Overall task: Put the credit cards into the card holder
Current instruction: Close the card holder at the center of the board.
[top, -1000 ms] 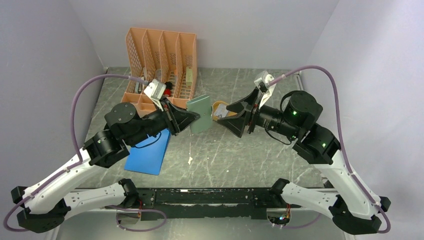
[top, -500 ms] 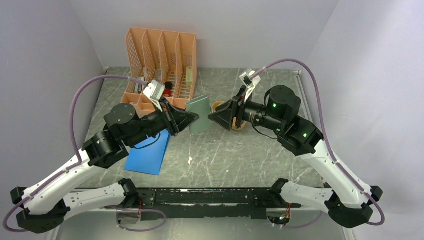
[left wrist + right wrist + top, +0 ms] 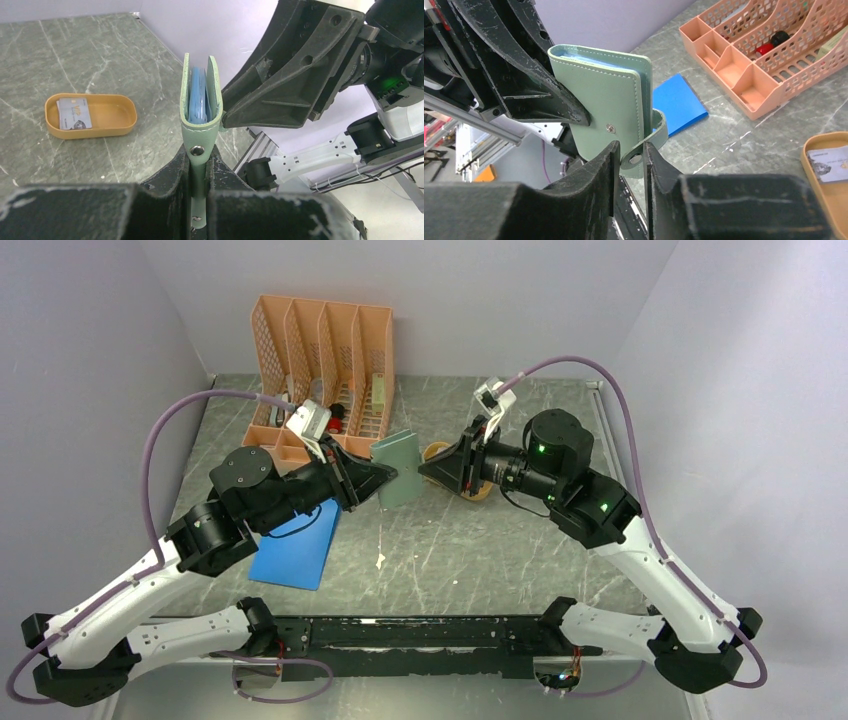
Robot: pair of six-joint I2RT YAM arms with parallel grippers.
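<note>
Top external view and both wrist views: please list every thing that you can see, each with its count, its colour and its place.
card holder: one, sage green with blue inner pockets, held upright in the air between the arms.
credit card: one visible, pale grey, lying in the tray.
tray: one, mustard yellow, on the table.
organiser: one, peach-orange mesh, back left of the table; a red and black item inside.
pad: one, blue, flat on the table, partly under the left arm.
table: one, grey marbled.
left tool: one, black, shut on the card holder's lower edge.
right tool: one, black, part open around the card holder's snap tab.
</note>
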